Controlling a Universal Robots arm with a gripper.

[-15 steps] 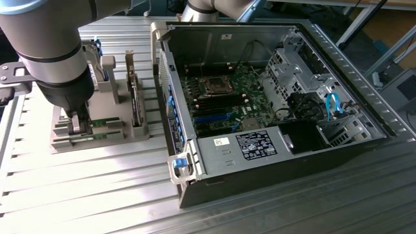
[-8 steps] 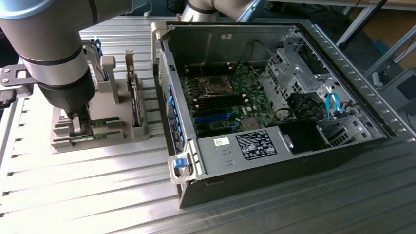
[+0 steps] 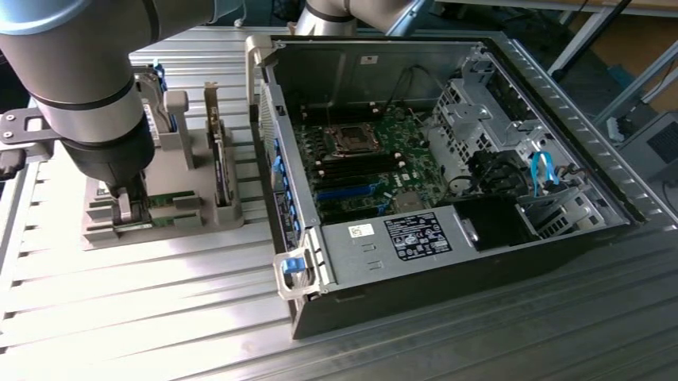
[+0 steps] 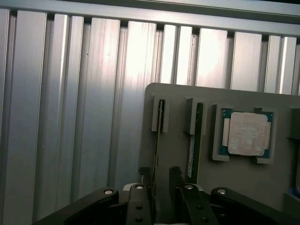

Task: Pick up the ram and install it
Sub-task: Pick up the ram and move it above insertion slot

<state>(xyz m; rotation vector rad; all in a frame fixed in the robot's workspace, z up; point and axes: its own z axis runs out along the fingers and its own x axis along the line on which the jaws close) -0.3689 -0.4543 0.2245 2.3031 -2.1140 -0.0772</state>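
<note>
- Ribbed aluminium table [image 3: 127, 302] carries a grey plastic parts holder [image 4: 178, 98] and, toward the exterior view's right, an open black computer case [image 3: 339, 71].
- The ram [image 4: 157, 145], a long thin green circuit-board stick, stands on edge in its holder slot, beside a dark expansion card [image 4: 198, 136] and a square silver processor chip [image 4: 247, 133].
- The black two-fingered gripper [image 4: 161, 180] is low over the holder. Its fingers [image 4: 176, 180] are spread apart on either side of the ram's edge, with a gap showing, so nothing is clamped.
- Judged from this, the pick-up is not yet made, and lifting, carrying and seating the ram in the case all remain.
</note>
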